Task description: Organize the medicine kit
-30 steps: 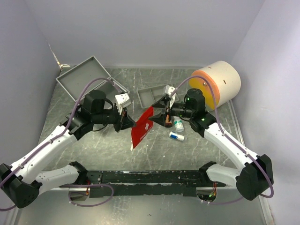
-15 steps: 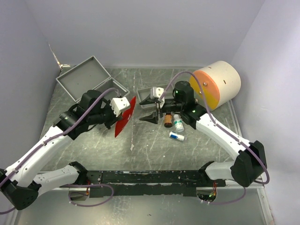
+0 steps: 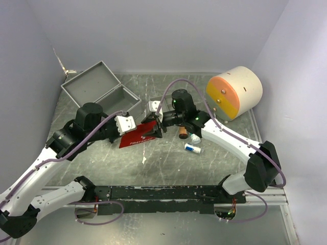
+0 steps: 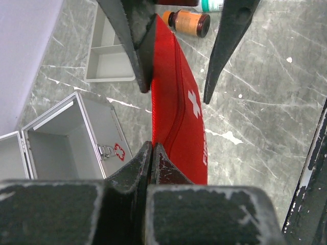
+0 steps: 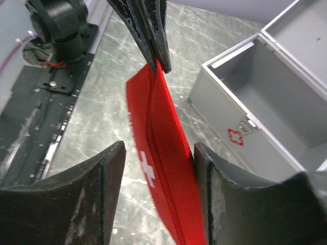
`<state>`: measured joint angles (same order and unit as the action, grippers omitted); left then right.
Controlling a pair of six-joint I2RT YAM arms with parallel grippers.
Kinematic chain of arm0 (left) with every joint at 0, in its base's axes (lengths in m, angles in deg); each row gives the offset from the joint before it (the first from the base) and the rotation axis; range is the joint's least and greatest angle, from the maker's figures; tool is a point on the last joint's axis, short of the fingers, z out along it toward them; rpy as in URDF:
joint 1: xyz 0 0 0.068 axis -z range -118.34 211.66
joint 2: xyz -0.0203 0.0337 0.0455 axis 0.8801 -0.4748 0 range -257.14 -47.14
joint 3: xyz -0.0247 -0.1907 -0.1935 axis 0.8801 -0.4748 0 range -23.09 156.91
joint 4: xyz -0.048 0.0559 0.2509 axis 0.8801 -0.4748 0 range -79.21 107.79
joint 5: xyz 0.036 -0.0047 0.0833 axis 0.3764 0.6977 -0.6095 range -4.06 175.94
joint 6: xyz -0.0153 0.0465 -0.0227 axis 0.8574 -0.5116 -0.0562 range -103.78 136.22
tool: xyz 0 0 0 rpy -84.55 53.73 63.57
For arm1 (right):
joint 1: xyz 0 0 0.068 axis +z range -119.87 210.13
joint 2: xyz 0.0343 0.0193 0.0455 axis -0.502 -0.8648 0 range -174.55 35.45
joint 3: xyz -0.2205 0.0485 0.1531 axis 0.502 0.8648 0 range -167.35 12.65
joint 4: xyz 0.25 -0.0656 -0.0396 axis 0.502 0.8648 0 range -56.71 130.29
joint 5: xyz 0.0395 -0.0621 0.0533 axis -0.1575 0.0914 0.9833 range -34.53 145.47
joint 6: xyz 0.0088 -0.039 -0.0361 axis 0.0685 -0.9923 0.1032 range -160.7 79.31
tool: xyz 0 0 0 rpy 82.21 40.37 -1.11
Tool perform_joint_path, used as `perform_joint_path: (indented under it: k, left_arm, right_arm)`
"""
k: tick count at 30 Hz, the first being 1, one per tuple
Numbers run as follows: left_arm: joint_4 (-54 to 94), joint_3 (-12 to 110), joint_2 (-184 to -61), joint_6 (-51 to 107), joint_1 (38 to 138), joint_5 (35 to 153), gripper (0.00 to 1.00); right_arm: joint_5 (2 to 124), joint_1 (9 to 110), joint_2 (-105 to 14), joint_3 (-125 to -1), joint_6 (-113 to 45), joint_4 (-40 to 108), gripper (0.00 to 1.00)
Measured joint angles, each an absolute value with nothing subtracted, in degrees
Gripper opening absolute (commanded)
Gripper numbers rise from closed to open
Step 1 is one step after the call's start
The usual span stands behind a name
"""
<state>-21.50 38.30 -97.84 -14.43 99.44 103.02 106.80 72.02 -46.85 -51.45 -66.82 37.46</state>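
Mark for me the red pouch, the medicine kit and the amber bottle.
red pouch (image 4: 184, 127), left wrist view, face below the white cross
medicine kit (image 5: 230, 115), right wrist view, front wall
amber bottle (image 4: 186, 23), left wrist view, orange body

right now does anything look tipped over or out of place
Yes: the brown bottle and a small white bottle lie on their sides on the table, outside the open case. The left end effector holds the red pouch on edge.
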Motion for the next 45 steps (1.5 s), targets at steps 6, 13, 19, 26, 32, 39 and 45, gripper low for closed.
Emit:
perform_joint_path:
  k: [6,13,19,26,32,39,45]
  left_arm:
    - [-22.0,38.3,-97.3,-16.0,99.4,104.2,0.07]
    - [-20.1,37.0,-94.7,-11.2,99.4,106.9,0.58]
    - [-16.8,33.3,-94.6,-2.8,99.4,114.9,0.6]
    - [-11.4,28.5,-96.5,3.4,99.4,118.8,0.51]
    - [-4.0,24.6,-95.9,8.3,99.4,118.2,0.07]
    - [4.1,20.2,-94.8,17.5,99.4,113.6,0.07]
    - [9.0,20.9,-95.8,29.2,99.4,98.1,0.07]
  right_arm:
    - [109.6,72.0,-47.7,-54.6,-67.8,43.9,0.05]
    - [109.6,72.2,-47.7,-55.0,-63.7,43.8,0.0]
    - [110.0,71.3,-44.7,-53.1,-62.4,43.4,0.0]
    - [114.0,68.0,-40.8,-51.9,-59.7,40.9,0.0]
    - [116.5,66.5,-41.4,-51.9,-57.8,39.9,0.22]
    - [113.3,65.0,-40.7,-51.2,-50.5,33.5,0.6]
    - [108.6,64.8,-35.2,-48.0,-43.0,29.5,0.67]
